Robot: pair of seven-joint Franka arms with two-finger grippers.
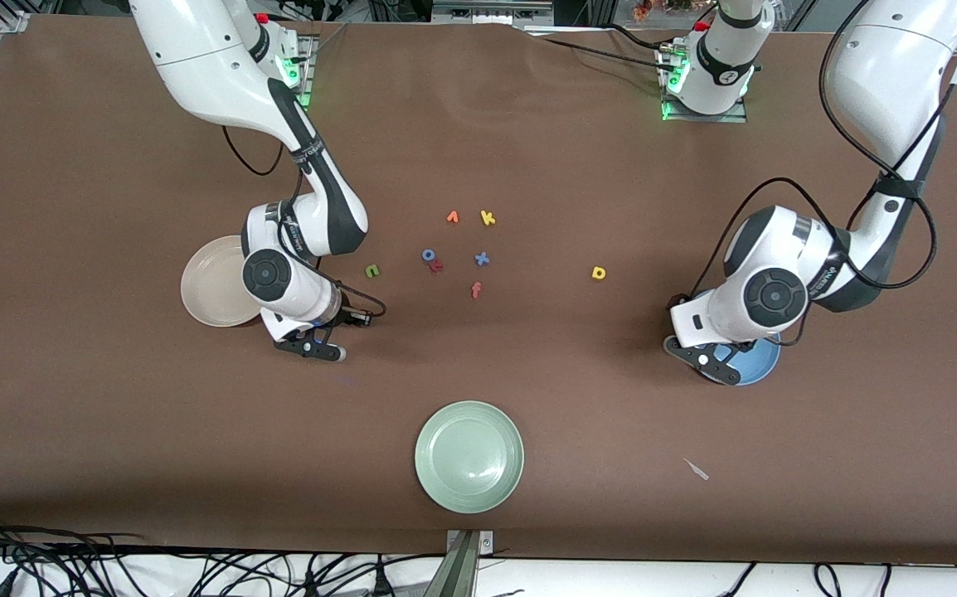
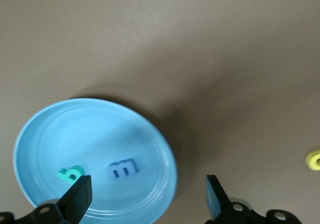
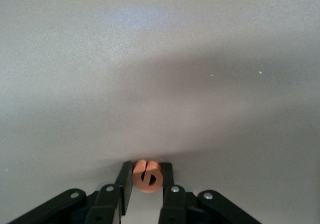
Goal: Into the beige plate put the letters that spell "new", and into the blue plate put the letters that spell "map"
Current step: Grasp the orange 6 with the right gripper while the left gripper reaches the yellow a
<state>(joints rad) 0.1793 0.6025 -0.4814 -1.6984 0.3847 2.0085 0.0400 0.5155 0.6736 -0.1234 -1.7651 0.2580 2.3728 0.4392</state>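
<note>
Your right hand (image 3: pixel 146 181) is clamped on the orange "e" (image 3: pixel 146 175), pinched right at the fingertips, and it sits just beside the beige plate (image 1: pixel 211 282), on the side toward the table's middle — not over it yet. That's your main risk: the grip is shallow on a tiny squishy foam piece, so a quick swing could let it twist or pop out and land on the table short of the beige plate. Let go too early and you get the same miss.

The beige plate looks empty from what shows, though the right arm hides part of it. The green "n" (image 1: pixel 372 269) lies near that plate, and a salmon letter (image 1: pixel 436 266) touching a blue ring-shaped one (image 1: pixel 429 255) is a bit farther from it. That pair is a trap — grab sloppy there and you drag the wrong letter along. The salmon "f" (image 1: pixel 476 289) is near them too, easy to mix up.

Your left hand (image 2: pixel 145 199) hangs wide open over the blue plate (image 2: pixel 35 134), holding nothing. The teal "p" (image 2: pixel 69 174) and the blue "m" (image 2: pixel 123 168) are already in it. The yellow "a" (image 1: pixel 599 272) lies on the table, well apart from the beige plate, up toward the blue one.
</note>
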